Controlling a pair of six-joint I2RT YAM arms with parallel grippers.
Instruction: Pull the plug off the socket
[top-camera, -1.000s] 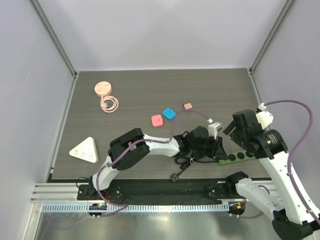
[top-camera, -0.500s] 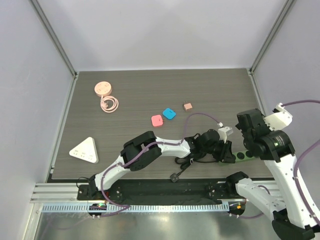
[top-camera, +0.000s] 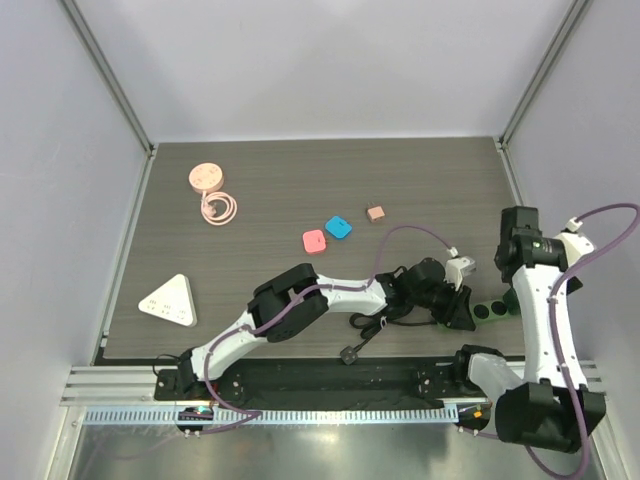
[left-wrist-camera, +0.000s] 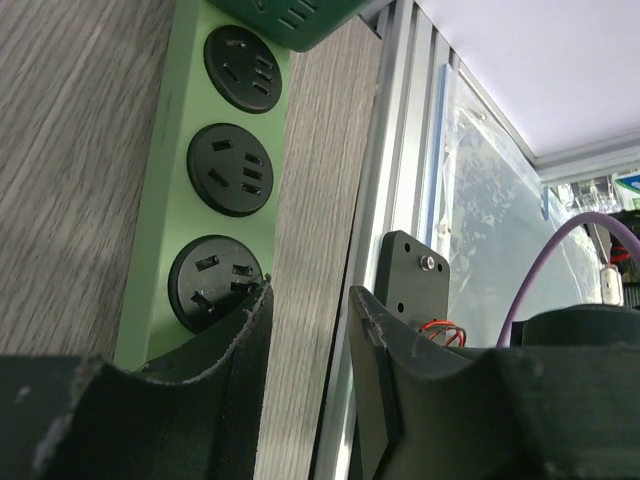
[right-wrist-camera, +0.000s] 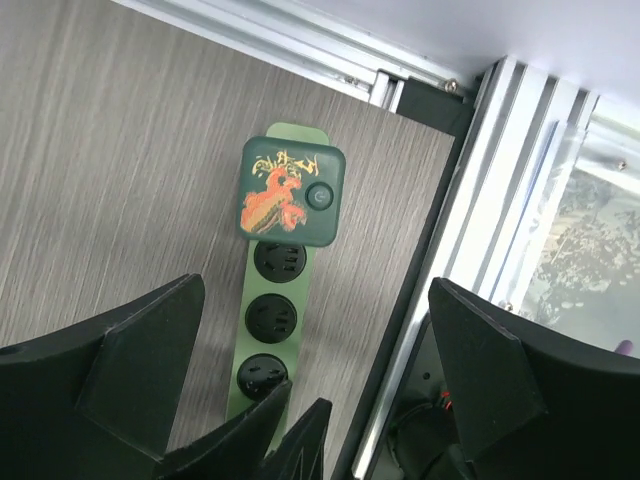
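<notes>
Okay, I'm looking at the green power strip (left-wrist-camera: 165, 180), which lies along the near right edge of the table (top-camera: 300, 190), just beside the metal rail (left-wrist-camera: 400, 150). My left gripper (left-wrist-camera: 310, 300) is down on one end of it. One finger sits on top of the strip, covering part of an outlet, and the other is off to the side. The jaws are a little apart with bare tabletop showing in the gap, so nothing is clamped. The three outlets I can see are empty. The white connector (top-camera: 462, 266) on its purple cable (top-camera: 410, 232) is part of my left arm, mounted at the gripper's wrist. My right gripper (right-wrist-camera: 318, 290) hangs above the strip near its dark end cap (right-wrist-camera: 290, 197), jaws spread wide, holding nothing. The black cord (top-camera: 372, 322) is bunched under my left arm.
</notes>
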